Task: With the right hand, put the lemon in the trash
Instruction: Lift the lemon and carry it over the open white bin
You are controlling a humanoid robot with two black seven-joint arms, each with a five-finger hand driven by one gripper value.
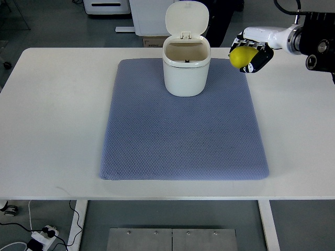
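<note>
Item one, the right hand: it is reaching in from the right edge of the top view, fingers curled around the lemon and carrying it clear of the surface, to the right of the bin and roughly level with its rim. The grip is wrapping the fruit from above and behind, which is leaving the yellow face exposed toward the bin, probably so the fruit can drop freely once the fingers loosen over the opening. Item two, the trash can: a small cream bin is standing upright on the far middle part of the mat, its hinged lid tipped back and open, so the mouth is offering an unobstructed target. Its inside is showing only a plain pale wall and a dark spot near the front rim; no contents are visible, though the bottom is hidden from this angle. Item three, the blue-grey mat: it is lying flat on the white counter, marking out the work area. The left hand is not showing. Judged stage: transport, with the lemon near the bin but not yet over it.
</note>
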